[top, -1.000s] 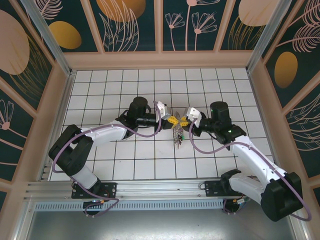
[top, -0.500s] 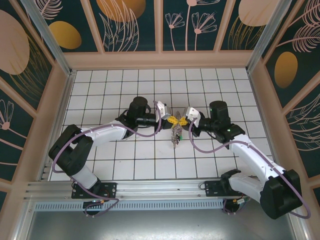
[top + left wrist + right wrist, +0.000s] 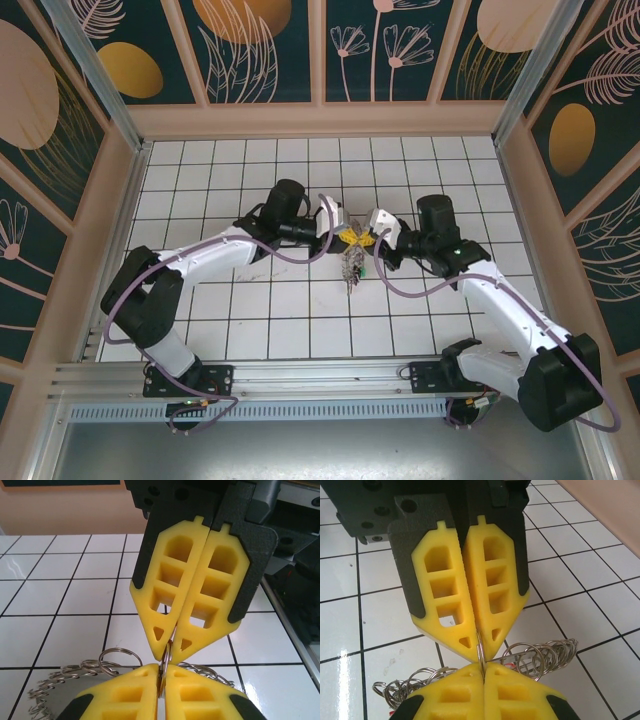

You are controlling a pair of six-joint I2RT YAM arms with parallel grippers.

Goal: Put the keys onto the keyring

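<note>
Barely moved since a second ago: left gripper (image 3: 347, 237), now squeezed onto the thin keyring (image 3: 480, 652), tip to tip with right gripper (image 3: 367, 241), also squeezed onto it. Just below, mid-scene, dangling keys (image 3: 352, 268). Likely stiff, light, slippery; best pinched flat across the wire.

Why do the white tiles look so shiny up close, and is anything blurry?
Left wrist view: glare whitens the glossy tiles at lower right; the ring looks crisp. Right wrist view: a similar sheen at lower left, nothing badly blurred. Top view: even light, faint shadows, the keys too small for detail.
</note>
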